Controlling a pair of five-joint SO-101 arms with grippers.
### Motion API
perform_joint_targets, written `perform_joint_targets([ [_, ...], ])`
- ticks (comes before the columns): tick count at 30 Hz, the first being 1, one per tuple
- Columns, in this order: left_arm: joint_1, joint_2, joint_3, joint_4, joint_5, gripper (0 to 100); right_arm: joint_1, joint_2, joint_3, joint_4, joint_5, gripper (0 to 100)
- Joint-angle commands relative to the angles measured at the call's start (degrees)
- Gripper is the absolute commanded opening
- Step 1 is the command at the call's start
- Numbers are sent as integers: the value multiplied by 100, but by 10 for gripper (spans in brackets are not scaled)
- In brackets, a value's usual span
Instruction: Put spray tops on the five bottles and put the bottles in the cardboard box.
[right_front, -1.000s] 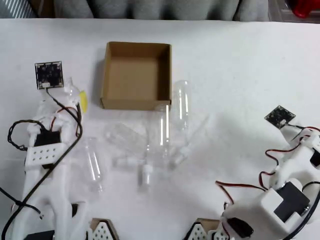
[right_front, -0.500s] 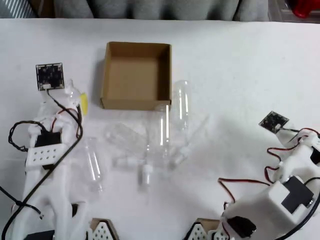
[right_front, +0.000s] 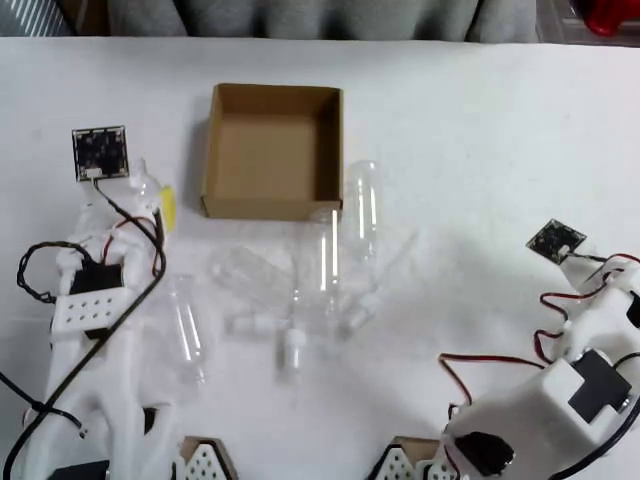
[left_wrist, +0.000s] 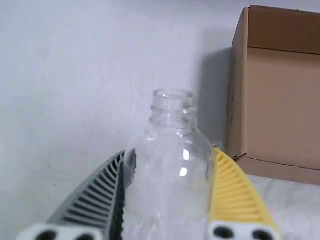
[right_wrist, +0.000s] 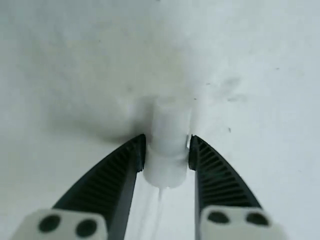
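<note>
The left tool (left_wrist: 172, 156) is closed on a clear bottle (left_wrist: 172, 107), its grey and yellow fingers (left_wrist: 235, 190) pressed against the bottle's shoulders; the neck is open, with no top on it. In the high view this held bottle (right_front: 146, 186) sits just to the left of the cardboard box (right_front: 272, 208), apart from its wall. The box stands open on the white surface (right_front: 480, 130). The right tool (right_wrist: 166, 145) is clamped on a white spray top (right_wrist: 168, 125), low over the surface with its thin tube trailing back between the fingers. Other bottles (right_front: 361, 210) lie on their sides just in front of the box, and loose spray tops (right_front: 290, 352) lie among them, nearer the arms.
</note>
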Motion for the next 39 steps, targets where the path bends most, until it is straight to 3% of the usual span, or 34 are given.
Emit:
perform_joint_targets([
  [1,75,-259,-62,-167,-79,24,110,-391,-273,4,79,221],
  [7,75,-268,-62,-167,-79,24,145,-391,-273,84,132,118],
  [11,75,-268,-62,-167,-79,24,145,-382,-246,101,440,100],
  [14,75,-268,-62,-167,-79,24,84,-382,-264,101,448,16],
  [16,84,-268,-62,-167,-79,24,13,-444,-273,101,343,25],
  [20,66,-286,-53,-176,-88,24,-215,-804,-457,585,-809,17],
  [28,84,-646,-510,-123,-44,23,-1270,-2747,-1204,3240,-3270,16],
  [34,75,-1578,-730,-176,-44,23,-2510,-3925,-1503,3829,-5495,16],
  [39,84,-2668,-404,-176,-44,24,-4224,-4505,-1996,3785,-7165,18],
])
